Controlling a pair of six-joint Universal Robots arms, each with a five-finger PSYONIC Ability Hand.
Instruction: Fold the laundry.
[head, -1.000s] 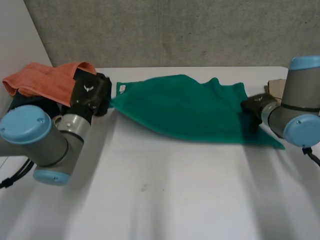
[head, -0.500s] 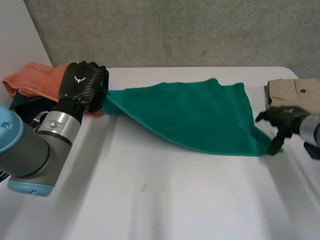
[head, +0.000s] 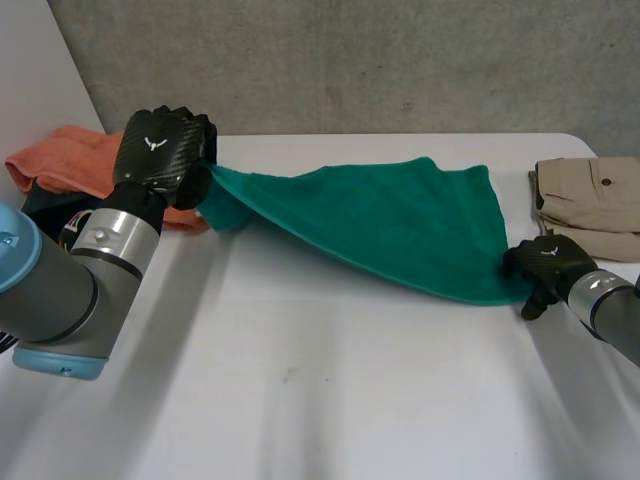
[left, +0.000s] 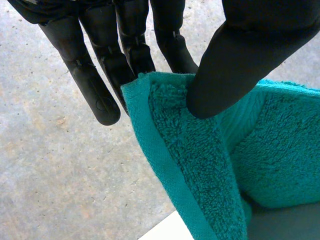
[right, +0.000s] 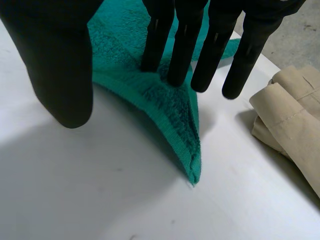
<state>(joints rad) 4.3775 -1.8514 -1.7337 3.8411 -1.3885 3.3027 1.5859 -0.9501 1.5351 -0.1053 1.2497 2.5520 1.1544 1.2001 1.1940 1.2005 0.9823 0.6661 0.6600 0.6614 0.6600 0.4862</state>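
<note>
While the white table (head: 330, 400) is stretching out beneath it, the green towel (head: 400, 225) is lying spread as a rough triangle, with one end raised off the surface and the rest resting flat. Behind the towel a concrete wall (head: 350, 60) is closing off the scene. The left arm (head: 60, 300) is reaching up to the towel's raised end. Just beyond that end an orange cloth (head: 70, 160) is lying bunched, with a dark garment (head: 45, 205) showing at its edge. Off the towel's opposite side, near it but apart, a folded beige garment (head: 590, 195) is sitting.

The left hand (head: 160, 155) is gripping the towel's raised corner. In its wrist view the thumb (left: 240, 60) is pressing the hemmed edge against the straight fingers (left: 95, 85), so the cloth is being pinched and is hanging from them in a fold.

The right hand (head: 545, 265) is sitting at the towel's flat corner nearest the beige garment. Its fingers (right: 182, 50) are reaching out straight and slightly apart, their tips coming down on the cloth just back from the corner's point. They seem to be touching it, though the contact is hard to confirm. Its thumb (right: 60, 65) is hovering well apart from them, off the towel's edge, clamping nothing.
</note>
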